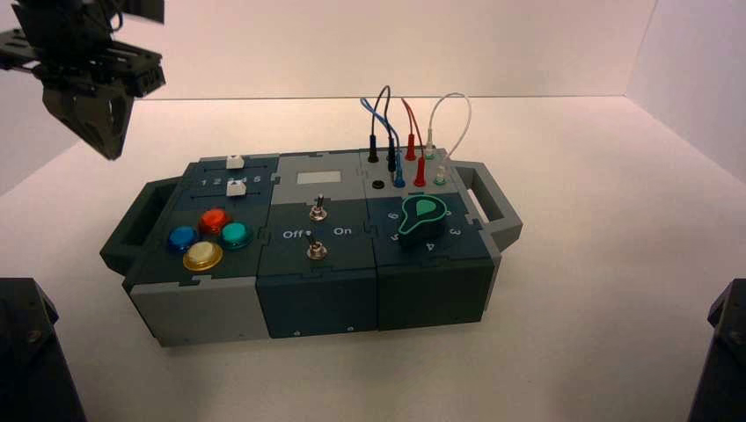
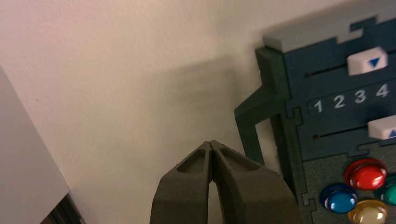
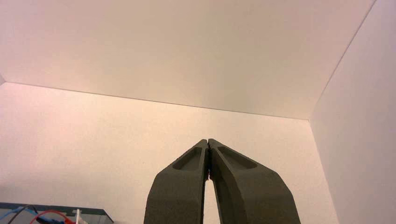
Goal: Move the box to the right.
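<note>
The box is long, dark teal and grey, and stands mid-table, slightly turned. It has a handle at each end, four coloured buttons, two toggle switches, a green dial and plugged wires. My left gripper hangs raised above the table, behind and to the left of the box. In its wrist view that left gripper is shut on nothing, close to the box's left handle. My right gripper is shut and empty, off to the box's right, with the wired corner at the picture's edge.
White walls close the table at the back and right. Black blocks stand at the front left and front right corners. Bare table stretches to the right of the box.
</note>
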You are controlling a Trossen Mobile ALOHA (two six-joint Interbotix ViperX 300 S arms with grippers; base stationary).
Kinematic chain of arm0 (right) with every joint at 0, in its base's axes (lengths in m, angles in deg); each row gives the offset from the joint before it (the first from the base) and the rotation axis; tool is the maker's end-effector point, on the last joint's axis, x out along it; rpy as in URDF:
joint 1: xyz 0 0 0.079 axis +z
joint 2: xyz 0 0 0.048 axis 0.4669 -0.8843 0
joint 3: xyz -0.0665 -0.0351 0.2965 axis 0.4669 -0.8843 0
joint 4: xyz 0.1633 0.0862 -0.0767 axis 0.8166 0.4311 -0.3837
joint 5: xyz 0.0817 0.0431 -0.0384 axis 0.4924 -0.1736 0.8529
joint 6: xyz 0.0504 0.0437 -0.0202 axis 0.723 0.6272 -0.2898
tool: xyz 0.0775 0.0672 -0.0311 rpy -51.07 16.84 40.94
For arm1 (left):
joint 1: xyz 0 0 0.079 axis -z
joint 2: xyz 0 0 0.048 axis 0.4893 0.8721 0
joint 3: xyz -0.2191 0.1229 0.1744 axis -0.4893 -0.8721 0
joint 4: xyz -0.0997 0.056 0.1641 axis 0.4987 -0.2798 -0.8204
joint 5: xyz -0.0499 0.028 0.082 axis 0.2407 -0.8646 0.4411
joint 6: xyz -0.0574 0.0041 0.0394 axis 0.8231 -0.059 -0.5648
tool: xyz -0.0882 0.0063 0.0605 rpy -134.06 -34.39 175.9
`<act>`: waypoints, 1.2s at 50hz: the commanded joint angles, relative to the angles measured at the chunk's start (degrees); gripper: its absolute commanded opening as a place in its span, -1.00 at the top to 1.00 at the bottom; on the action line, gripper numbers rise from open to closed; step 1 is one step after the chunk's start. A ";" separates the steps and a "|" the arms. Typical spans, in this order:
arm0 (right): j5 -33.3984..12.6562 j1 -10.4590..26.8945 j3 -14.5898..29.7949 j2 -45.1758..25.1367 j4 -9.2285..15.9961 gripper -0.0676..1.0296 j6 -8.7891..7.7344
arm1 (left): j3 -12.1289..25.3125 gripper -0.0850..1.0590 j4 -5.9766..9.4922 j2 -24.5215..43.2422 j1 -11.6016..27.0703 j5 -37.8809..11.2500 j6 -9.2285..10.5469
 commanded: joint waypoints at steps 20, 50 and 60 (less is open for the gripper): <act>0.26 -0.26 2.20 -0.18 0.18 0.92 0.26 | 0.44 0.91 0.18 4.39 4.13 -3.78 -0.09; 0.35 -0.26 2.29 -0.18 0.18 0.92 0.26 | 0.70 0.91 0.18 11.07 7.12 -6.42 -0.44; 0.35 -0.35 2.37 -0.18 0.18 0.92 0.26 | 0.79 0.91 0.26 11.25 9.23 -5.80 -0.35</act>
